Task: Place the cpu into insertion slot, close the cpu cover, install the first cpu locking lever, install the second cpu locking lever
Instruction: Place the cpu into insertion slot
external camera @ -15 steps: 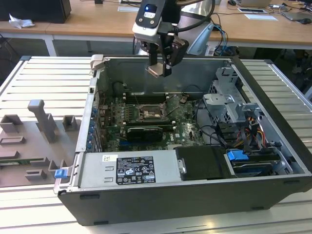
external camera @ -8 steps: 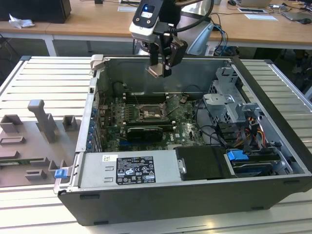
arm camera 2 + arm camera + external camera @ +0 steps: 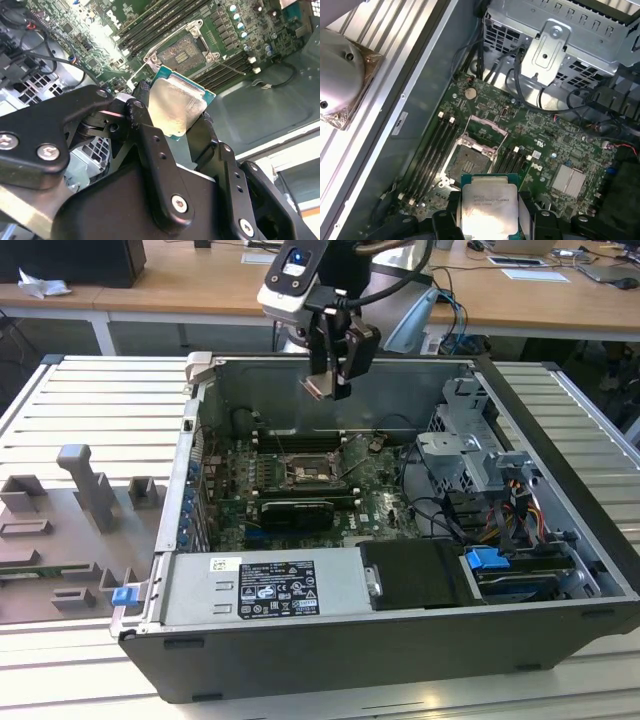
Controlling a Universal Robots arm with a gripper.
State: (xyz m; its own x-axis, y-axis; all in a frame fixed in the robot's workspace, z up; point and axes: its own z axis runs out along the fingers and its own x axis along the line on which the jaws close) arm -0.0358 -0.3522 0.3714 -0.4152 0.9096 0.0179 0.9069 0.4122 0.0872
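Note:
My gripper (image 3: 329, 387) hangs high over the open computer case, shut on the cpu (image 3: 320, 388). In both wrist views the chip's pale silver face shows between the black fingers (image 3: 142, 97), with the cpu (image 3: 175, 106) held by its edges and the cpu (image 3: 489, 202) level above the green motherboard (image 3: 545, 145). The insertion slot (image 3: 468, 161) lies below and slightly ahead of the chip, bare and dark inside its metal rim; it is also seen as the insertion slot (image 3: 183, 52) and the insertion slot (image 3: 305, 473). The cpu cover (image 3: 485, 131) stands swung open at the slot's far side.
Long memory slots (image 3: 432, 150) flank the socket. A long black card (image 3: 296, 510) sits in front of it, then the power supply (image 3: 265, 585). A metal drive cage (image 3: 470, 445) with cables fills the exterior view's right. Grey fixtures (image 3: 80, 500) lie outside the case.

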